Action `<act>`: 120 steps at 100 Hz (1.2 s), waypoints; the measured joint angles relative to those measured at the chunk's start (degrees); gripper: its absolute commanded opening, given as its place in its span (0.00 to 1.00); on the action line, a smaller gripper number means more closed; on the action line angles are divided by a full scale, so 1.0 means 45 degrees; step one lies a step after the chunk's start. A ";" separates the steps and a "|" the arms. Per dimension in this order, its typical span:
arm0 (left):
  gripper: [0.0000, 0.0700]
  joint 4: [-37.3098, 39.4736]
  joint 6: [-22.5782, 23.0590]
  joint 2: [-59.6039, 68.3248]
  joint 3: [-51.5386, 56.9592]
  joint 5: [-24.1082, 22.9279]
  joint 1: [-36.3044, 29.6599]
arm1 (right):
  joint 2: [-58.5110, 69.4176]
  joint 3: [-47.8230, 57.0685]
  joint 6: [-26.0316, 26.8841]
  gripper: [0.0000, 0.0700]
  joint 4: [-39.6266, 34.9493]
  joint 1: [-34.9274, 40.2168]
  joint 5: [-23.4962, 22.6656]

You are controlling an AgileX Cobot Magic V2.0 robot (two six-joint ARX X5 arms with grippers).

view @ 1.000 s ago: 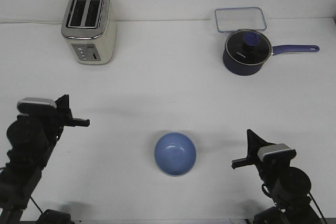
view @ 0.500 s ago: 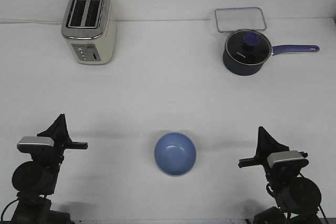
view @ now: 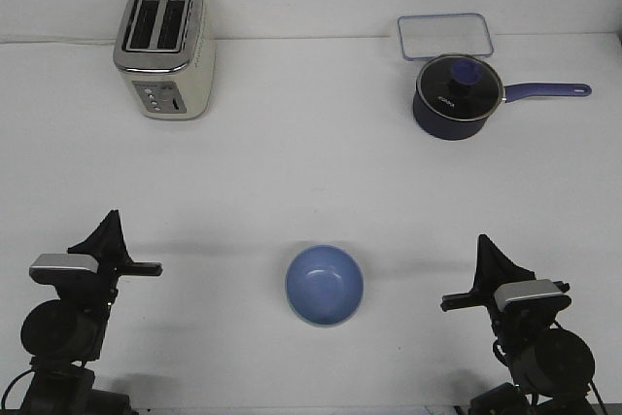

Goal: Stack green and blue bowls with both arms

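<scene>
The periwinkle blue bowl [view: 325,285] sits upright on the white table, near the front and in the middle. No green bowl shows; I cannot tell whether it lies under the blue one. My left gripper [view: 109,225] is at the front left, well to the left of the bowl, its fingers drawn together to a point and holding nothing. My right gripper [view: 486,248] is at the front right, well to the right of the bowl, also closed to a point and empty. Neither gripper touches the bowl.
A cream toaster [view: 165,50] stands at the back left. A dark navy saucepan [view: 457,96] with a lid and a blue handle stands at the back right, with a clear rectangular container [view: 443,36] behind it.
Since a second ago the left arm has come down a little and the right arm has shifted only slightly. Over the last half second they hardly move. The bowl has not moved.
</scene>
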 measured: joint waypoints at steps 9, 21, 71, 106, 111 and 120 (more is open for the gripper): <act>0.02 0.0000 -0.0005 0.0000 0.0000 0.0000 0.0000 | 0.0000 0.0000 0.0000 0.00 0.0000 0.0000 0.0000; 0.02 -0.0063 0.0131 -0.0102 0.0000 0.0005 0.0000 | 0.0000 0.0000 0.0000 0.00 0.0000 0.0000 0.0000; 0.02 0.0393 -0.0272 -0.4469 -0.4561 0.2565 0.1909 | 0.0000 0.0000 0.0000 0.00 0.0005 0.0000 0.0005; 0.02 0.0345 -0.0534 -0.5270 -0.4940 0.2565 0.2501 | 0.0000 0.0000 0.0000 0.00 0.0005 0.0000 0.0034; 0.02 0.0340 -0.0563 -0.5270 -0.4940 0.2569 0.2501 | 0.0000 0.0000 0.0000 0.00 0.0005 0.0000 0.0034; 0.02 0.0340 -0.0588 -0.5270 -0.4940 0.2565 0.2501 | 0.0000 0.0000 0.0000 0.00 0.0005 0.0000 0.0034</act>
